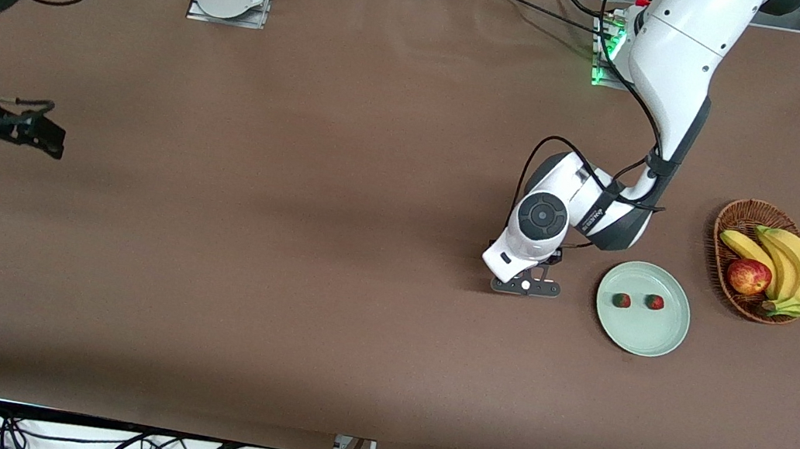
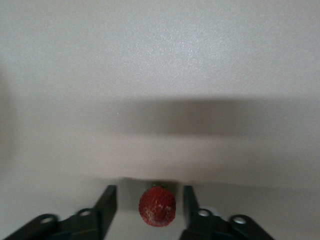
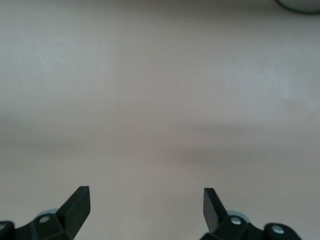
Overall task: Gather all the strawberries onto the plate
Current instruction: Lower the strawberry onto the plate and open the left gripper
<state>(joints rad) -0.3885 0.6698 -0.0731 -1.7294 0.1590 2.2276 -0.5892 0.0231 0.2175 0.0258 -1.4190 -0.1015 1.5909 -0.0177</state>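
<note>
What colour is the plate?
Pale mint green, plain; the plate shows best in the front view.

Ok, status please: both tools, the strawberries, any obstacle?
Left tool open around third strawberry, low beside plate. Two strawberries on plate. Right tool open, waiting. No obstacle seen.

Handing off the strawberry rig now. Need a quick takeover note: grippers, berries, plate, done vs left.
Left gripper: down at the table beside the round pale mint-green plate, toward the right arm's end; fingers open either side of the third small red strawberry, a gap showing on each side, not gripped.
Right gripper: open, holding nothing, waiting over bare table at the right arm's end.
Done: two small red strawberries lie on the plate, apart from each other.
Left: close on the third berry, lift it, put it on the plate.
</note>
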